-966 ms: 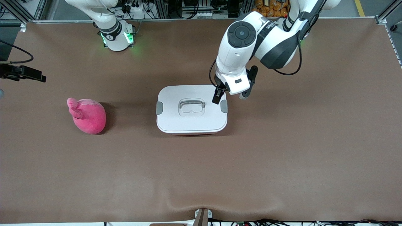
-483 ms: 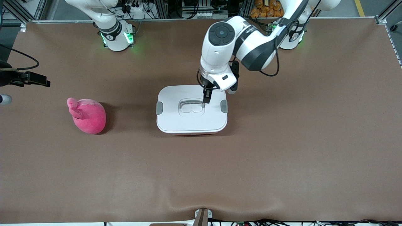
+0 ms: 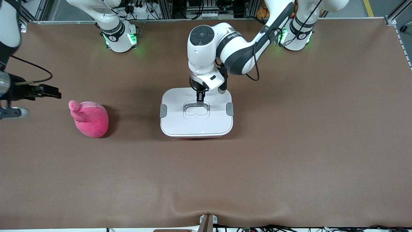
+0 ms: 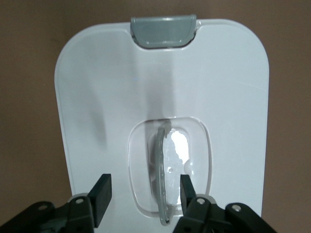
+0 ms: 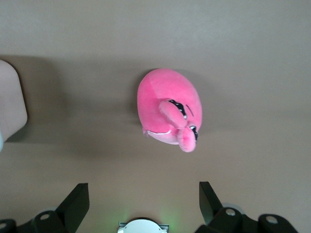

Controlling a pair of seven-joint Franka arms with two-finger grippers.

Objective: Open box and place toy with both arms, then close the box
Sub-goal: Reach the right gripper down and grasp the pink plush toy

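Right now my left end effector [image 3: 200, 98] hangs over the lid of the box [image 3: 196, 124], just above centre of the front frame, with its tips at the recessed clear handle [image 3: 196, 108]. In the left wrist view the fingers [image 4: 101, 198] stand apart on either side of the handle [image 4: 163, 174], one finger outside the recess, the other beside the bar; they grip nothing yet. The handle's long axis runs between the two grey side clips [image 3: 163, 111], and my fingers straddle it across that axis, so I judge a straight squeeze would catch the bar. The lid is still down on the box and both clips look seated, though I cannot tell whether they are latched.

My right end effector [image 3: 48, 91] is at the left edge of the front frame, over the tabletop [image 3: 289, 145] beside the toy [image 3: 90, 118]. Its fingers [image 5: 77, 201] are spread wide and empty, and in the right wrist view the toy [image 5: 167, 110] lies on the tabletop past the fingertips, clear of both. The toy sits in the left third of the front frame, well apart from the box, toward the right arm's end, so the right arm is the nearer one for it, the left for the lid.
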